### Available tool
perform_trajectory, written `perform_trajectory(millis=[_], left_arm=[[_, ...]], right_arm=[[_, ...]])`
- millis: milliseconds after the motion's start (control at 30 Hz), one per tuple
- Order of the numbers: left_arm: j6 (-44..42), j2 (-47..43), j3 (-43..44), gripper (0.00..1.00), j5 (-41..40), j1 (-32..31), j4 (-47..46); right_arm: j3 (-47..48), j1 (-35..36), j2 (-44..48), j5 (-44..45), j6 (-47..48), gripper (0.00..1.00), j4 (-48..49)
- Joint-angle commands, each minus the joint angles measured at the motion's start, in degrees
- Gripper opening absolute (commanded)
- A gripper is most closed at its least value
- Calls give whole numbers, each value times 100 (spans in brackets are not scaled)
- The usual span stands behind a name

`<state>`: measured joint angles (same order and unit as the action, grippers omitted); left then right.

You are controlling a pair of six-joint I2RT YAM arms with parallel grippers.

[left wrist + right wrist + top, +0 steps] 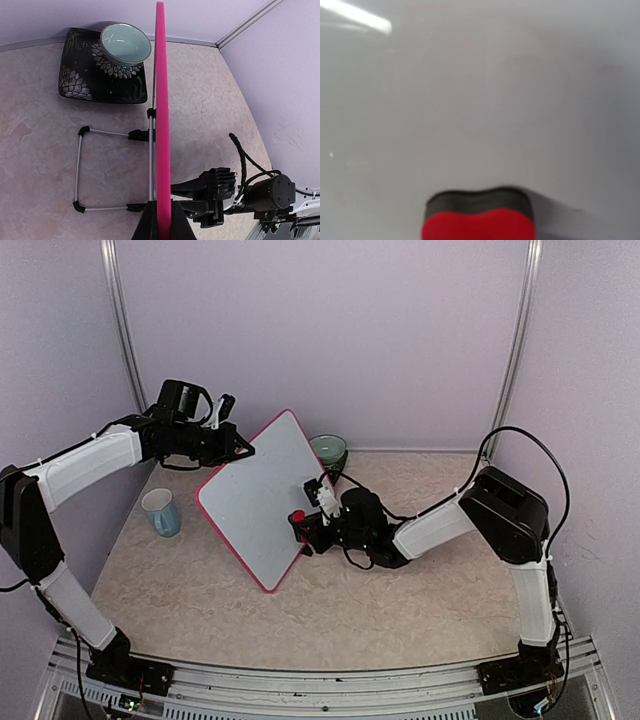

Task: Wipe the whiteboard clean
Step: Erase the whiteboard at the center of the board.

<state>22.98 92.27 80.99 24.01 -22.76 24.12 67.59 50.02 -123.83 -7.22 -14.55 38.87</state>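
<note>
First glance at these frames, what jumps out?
The pink-framed whiteboard stands tilted mid-table, with the left gripper pinching its upper edge. The right gripper holds a red eraser against the board's face, which looks blank in the right wrist view. A pale green bowl sits behind the board, and a cup stands to its left.

Pale lilac back wall, with matching side panels left and right. Slim metal post in the left back corner, another in the right. Table top beige, marbled like stone. Ribbed metal rail along its near edge. Light soft and even.
</note>
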Motion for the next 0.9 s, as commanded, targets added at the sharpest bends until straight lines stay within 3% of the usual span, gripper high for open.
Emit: perform_trajectory(millis=[0, 567, 700, 867], left_arm=[[155, 73, -110, 0, 188, -53, 73], [154, 56, -110, 0, 174, -29, 75], [147, 54, -109, 0, 165, -26, 82], [154, 54, -110, 0, 157, -10, 84]], right_arm=[[117, 477, -177, -437, 124, 1, -79], [220, 1106, 115, -987, 254, 1, 52], [52, 953, 468, -832, 257, 1, 28], [-172, 239, 1008, -422, -42, 1, -297]])
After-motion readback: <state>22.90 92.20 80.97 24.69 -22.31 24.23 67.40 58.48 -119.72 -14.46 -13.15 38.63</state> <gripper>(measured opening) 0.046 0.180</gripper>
